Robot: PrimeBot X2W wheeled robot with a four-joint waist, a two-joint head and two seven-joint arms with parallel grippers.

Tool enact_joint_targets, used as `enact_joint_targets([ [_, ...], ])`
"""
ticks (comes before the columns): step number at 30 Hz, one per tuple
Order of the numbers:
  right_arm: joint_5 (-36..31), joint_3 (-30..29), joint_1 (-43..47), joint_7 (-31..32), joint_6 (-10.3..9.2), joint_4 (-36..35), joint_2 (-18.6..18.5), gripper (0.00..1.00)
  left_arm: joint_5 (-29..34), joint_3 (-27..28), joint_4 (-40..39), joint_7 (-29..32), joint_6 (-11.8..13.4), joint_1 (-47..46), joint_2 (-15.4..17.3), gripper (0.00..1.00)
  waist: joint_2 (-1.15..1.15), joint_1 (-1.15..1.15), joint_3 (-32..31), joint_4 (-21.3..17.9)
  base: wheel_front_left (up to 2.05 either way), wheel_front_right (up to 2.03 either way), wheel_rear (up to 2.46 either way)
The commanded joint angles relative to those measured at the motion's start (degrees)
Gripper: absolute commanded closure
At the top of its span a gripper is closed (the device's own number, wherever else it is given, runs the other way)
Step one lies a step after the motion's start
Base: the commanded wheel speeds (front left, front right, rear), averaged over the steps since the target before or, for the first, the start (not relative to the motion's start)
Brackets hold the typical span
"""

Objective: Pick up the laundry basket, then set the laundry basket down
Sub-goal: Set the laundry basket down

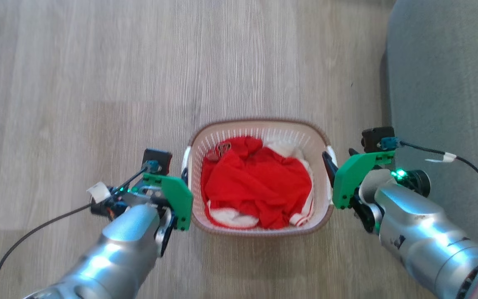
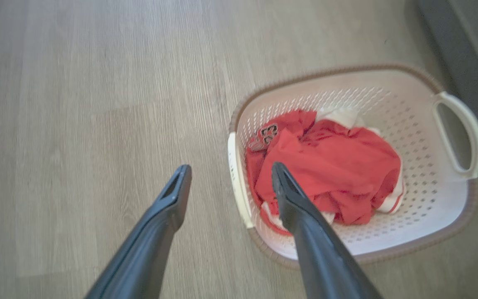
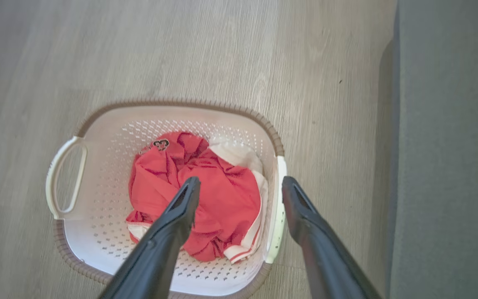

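Note:
The laundry basket point(image 1: 259, 124) stands on the wood floor, cream-white with perforated walls and a brown rim, holding a red and white garment point(image 1: 257, 182). My left gripper point(image 2: 230, 176) is open above the basket's left side, one finger outside the left handle point(image 2: 239, 182) and one over the inside. My right gripper point(image 3: 241, 189) is open too, straddling the right handle point(image 3: 278, 207) the same way. In the head view both grippers flank the basket, the left gripper point(image 1: 185, 176) at its left wall and the right gripper point(image 1: 328, 164) at its right wall. Whether any finger touches the handles is unclear.
A grey upholstered piece of furniture point(image 1: 446, 83) runs along the right side of the floor, close to my right arm. Black cables trail from both wrists. Bare wood floor point(image 1: 98, 83) stretches ahead and to the left.

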Motion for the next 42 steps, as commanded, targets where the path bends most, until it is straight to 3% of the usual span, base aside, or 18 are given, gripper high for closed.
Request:
enact_joint_targets([
  [1,-0.6,-1.4,1.6,-1.1,0.41,-1.9,-0.6,0.00,1.7,2.9,-2.5,-0.7,1.1,-2.0,1.7,0.00,-0.01,0.01,-4.1,-0.2,0.00,0.00,0.00],
  [6,-7.8,-12.7,2.6,-1.1,0.41,-10.1,-2.9,0.00,9.4,14.0,-14.2,-0.7,4.4,1.3,5.6,0.00,-0.01,0.01,-8.5,-0.5,0.00,0.00,0.00],
  [7,-7.8,-12.7,2.6,-1.1,0.41,-10.1,-2.9,0.00,9.4,14.0,-14.2,-0.7,4.4,1.3,5.6,0.00,-0.01,0.01,-8.5,-0.5,0.00,0.00,0.00],
  [10,-12.4,-23.4,7.2,-1.2,0.41,-17.6,-3.5,0.00,16.3,22.5,-23.5,-0.7,6.3,6.2,7.3,0.00,-0.01,0.01,-11.4,-0.4,0.00,0.00,0.00],
  [13,-21.8,-35.3,12.7,-1.2,0.41,-26.0,-3.6,0.00,25.5,32.0,-35.4,-0.7,8.0,12.9,8.3,0.00,-0.01,0.01,-13.4,-0.6,0.00,0.00,0.00],
  [16,-31.4,-45.0,20.0,-1.2,0.41,-35.1,-1.4,0.00,34.7,40.7,-46.9,-0.7,7.6,20.9,7.5,0.00,-0.01,0.01,-15.2,-0.4,0.00,0.00,0.00],
  [21,-44.6,-54.6,29.6,-1.2,0.41,-48.2,1.8,0.00,42.9,49.5,-56.5,-0.7,2.8,30.3,4.3,0.00,-0.01,0.01,-17.2,0.1,0.00,0.00,0.00],
  [26,-52.1,-59.1,37.1,-1.2,0.41,-59.4,3.7,0.00,46.8,56.3,-63.4,-0.7,-1.5,35.1,1.8,0.00,-0.01,0.01,-18.1,0.9,0.00,0.00,0.00],
  [30,-54.6,-61.7,41.6,-1.2,0.41,-64.6,4.5,0.00,49.8,58.9,-67.5,-0.8,-3.3,37.8,1.0,0.00,-0.01,0.01,-18.4,1.0,0.00,0.00,0.00],
  [35,-56.6,-61.5,45.0,-1.2,0.41,-68.9,4.7,0.00,51.3,59.6,-69.4,-0.8,-3.0,40.3,0.9,0.00,-0.01,0.01,-18.7,0.9,0.00,0.00,0.00],
  [42,-55.9,-63.3,46.9,-1.2,0.41,-69.2,4.7,0.00,52.5,58.3,-66.4,-0.8,-1.9,42.3,0.8,0.00,-0.01,0.01,-19.5,0.6,0.00,0.00,0.00],
])
